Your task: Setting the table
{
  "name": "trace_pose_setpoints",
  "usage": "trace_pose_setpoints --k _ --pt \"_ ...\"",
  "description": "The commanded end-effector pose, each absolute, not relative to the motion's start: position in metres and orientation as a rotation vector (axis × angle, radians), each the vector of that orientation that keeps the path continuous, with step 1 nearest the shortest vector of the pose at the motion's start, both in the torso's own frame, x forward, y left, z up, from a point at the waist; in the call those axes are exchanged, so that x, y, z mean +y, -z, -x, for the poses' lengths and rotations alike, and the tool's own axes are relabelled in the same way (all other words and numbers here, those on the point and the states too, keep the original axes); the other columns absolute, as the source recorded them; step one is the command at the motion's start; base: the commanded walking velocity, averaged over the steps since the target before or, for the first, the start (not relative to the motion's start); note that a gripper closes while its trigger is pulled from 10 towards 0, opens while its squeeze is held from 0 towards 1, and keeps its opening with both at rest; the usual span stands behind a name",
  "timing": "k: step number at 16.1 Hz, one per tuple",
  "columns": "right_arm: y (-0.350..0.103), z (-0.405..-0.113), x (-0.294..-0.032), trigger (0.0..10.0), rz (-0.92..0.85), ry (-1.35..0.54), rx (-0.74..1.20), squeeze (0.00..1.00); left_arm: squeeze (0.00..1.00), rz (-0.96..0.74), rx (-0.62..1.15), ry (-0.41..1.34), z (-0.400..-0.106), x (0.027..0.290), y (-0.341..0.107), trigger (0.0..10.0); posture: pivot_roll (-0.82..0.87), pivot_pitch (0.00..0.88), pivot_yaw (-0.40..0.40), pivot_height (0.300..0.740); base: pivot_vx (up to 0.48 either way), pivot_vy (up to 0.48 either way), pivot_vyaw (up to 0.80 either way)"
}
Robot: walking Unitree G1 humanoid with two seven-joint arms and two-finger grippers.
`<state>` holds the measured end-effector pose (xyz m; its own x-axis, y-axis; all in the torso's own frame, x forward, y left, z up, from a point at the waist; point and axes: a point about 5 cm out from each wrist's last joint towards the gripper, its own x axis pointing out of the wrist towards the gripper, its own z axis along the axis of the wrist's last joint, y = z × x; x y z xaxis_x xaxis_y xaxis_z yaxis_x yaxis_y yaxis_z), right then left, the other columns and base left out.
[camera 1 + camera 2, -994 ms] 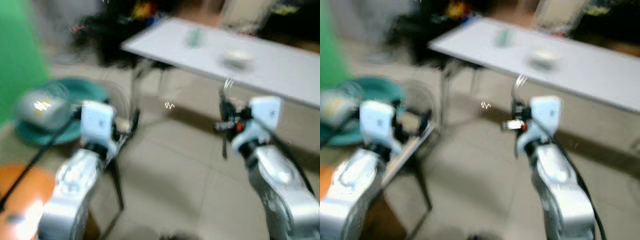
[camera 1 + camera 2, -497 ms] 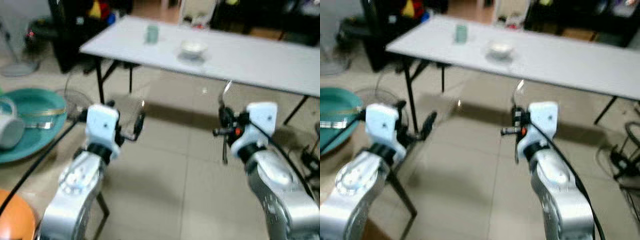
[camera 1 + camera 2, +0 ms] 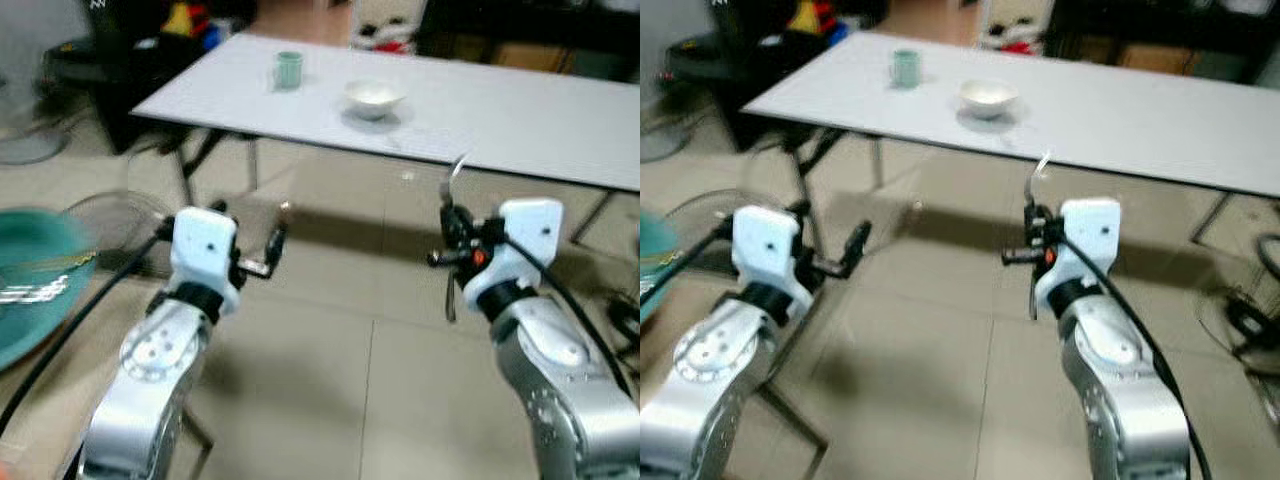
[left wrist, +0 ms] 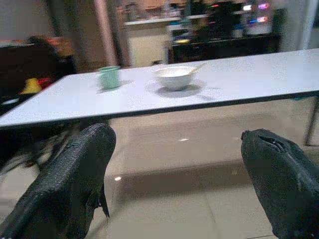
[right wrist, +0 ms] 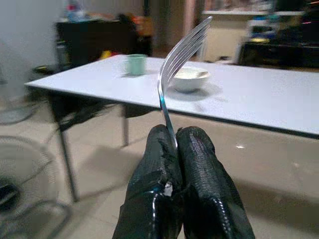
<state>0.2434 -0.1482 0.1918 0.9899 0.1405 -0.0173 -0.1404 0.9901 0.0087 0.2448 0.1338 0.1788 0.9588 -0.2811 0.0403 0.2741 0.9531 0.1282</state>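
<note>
Seen from the left eye view, a long white table (image 3: 520, 110) stands across the tiled floor (image 3: 340, 370) ahead of the robot, with a green cup (image 3: 288, 69) and a white bowl (image 3: 373, 97) near its left end, the bowl just beside the cup and apart from it. Both silver arms reach forward over the floor, well short of the table. The left gripper (image 3: 272, 250) is held out with nothing between its fingers, and the right gripper (image 3: 447, 258) carries a fork (image 3: 455, 173) whose tines rise above it. At the left edge lies a teal tray (image 3: 25, 290) with some blurred cutlery on it, and a wire fan (image 3: 115, 225) stands on the floor beside it. The right eye view shows the same scene, with the black table leg (image 3: 805, 190) under the left end. In the left wrist view, the two black fingers (image 4: 75, 179) stand spread far apart and empty, with the cup and the bowl on the table top beyond them. In the right wrist view, the two fingers (image 5: 199, 169) are pressed together on the fork's handle, pinching it so that the fork stands nearly upright, tilted a little, tines uppermost, with the bowl and cup on the table behind it.
</note>
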Motion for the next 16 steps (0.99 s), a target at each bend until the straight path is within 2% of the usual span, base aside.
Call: trace_pose_setpoints --k 1,2,11,16 --pt "-0.19 -0.245 -0.153 10.0 0.005 -0.111 0.032 0.0 0.0 -0.121 -0.069 0.305 -0.246 0.128 -0.18 10.0 0.11 0.0 -0.02 0.74 0.356 0.0 -0.8" --pt "-0.189 -0.246 -0.155 10.0 -0.001 -0.097 0.034 0.0 0.0 -0.124 -0.069 0.302 -0.247 0.129 -0.18 10.0 0.11 0.0 -0.019 0.74 0.352 0.0 -0.64" --pt "-0.19 -0.251 -0.158 10.0 -0.062 -0.07 0.051 0.0 0.0 -0.128 -0.06 0.284 -0.251 0.134 -0.179 10.0 0.11 0.0 -0.008 0.74 0.354 0.0 0.0" --pt "-0.195 -0.255 -0.157 10.0 0.031 -0.062 0.03 0.0 0.0 -0.12 -0.048 0.279 -0.251 0.135 -0.177 10.0 0.11 0.0 0.0 0.74 0.355 0.0 0.0"
